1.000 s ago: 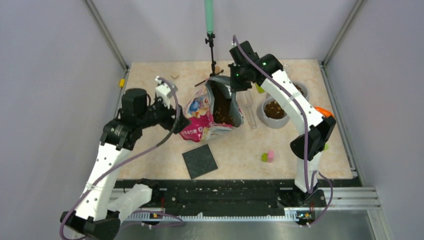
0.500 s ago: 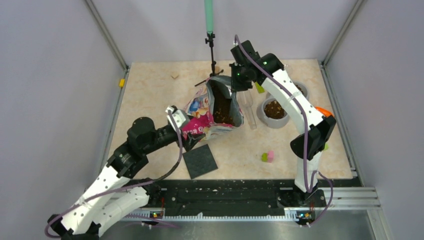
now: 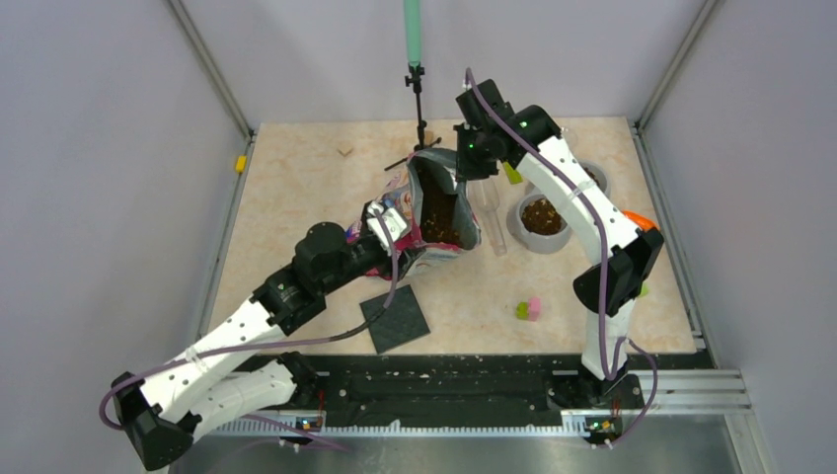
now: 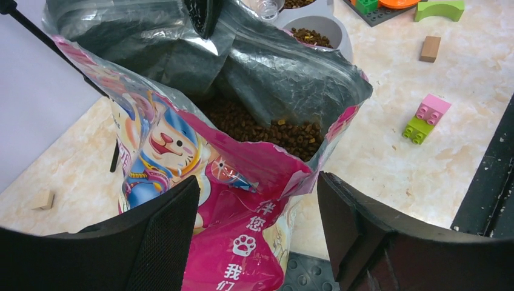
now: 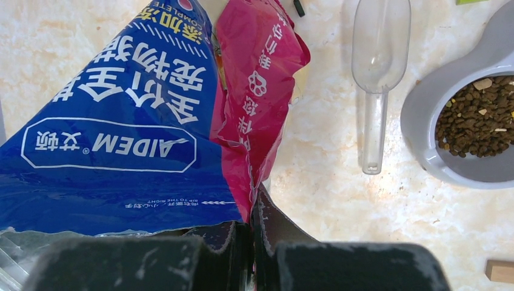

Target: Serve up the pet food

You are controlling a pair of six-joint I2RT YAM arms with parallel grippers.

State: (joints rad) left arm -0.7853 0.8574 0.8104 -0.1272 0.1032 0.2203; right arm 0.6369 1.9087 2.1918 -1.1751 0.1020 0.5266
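1. Pinching the bag (image 5: pixel 121 139) rim, right gripper (image 5: pixel 250 209) is clamped on it.
2. Spread wide, left gripper (image 4: pixel 256 188) sits at bag's front.
3. Kibble (image 4: pixel 260 128) fills bag; some in bowl (image 5: pixel 418 115).

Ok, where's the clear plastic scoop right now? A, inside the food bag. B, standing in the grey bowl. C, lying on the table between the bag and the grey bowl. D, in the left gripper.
C: the right wrist view shows the clear scoop lying flat on the table, between the bag and the grey bowl.
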